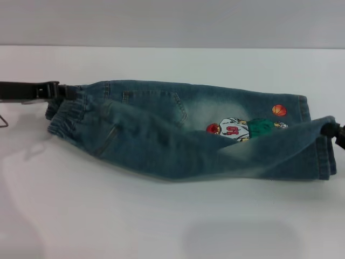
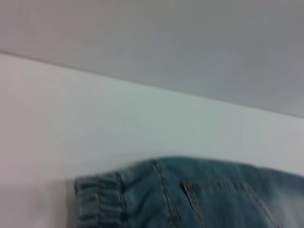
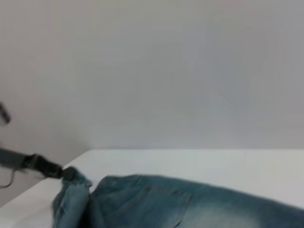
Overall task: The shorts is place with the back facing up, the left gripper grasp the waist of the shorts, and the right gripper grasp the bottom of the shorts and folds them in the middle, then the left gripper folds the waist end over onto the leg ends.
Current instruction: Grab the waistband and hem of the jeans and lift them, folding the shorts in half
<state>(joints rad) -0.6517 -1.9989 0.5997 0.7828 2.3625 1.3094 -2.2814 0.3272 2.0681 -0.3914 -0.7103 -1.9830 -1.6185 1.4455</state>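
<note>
Head view — left gripper (image 1: 69, 91) fingers apparently pinch the shorts (image 1: 188, 129) waist; right gripper (image 1: 333, 131) grips the hem.

From my station I could read only one mark: red digits on the white jersey of the embroidered player (image 1: 233, 129) on the shorts (image 1: 161, 135), just below the orange ball (image 1: 279, 110). They looked like "10", though I could not be sure.

Head view high, frontal, wrist views low, all sharing shorts (image 1: 188, 129)
</note>
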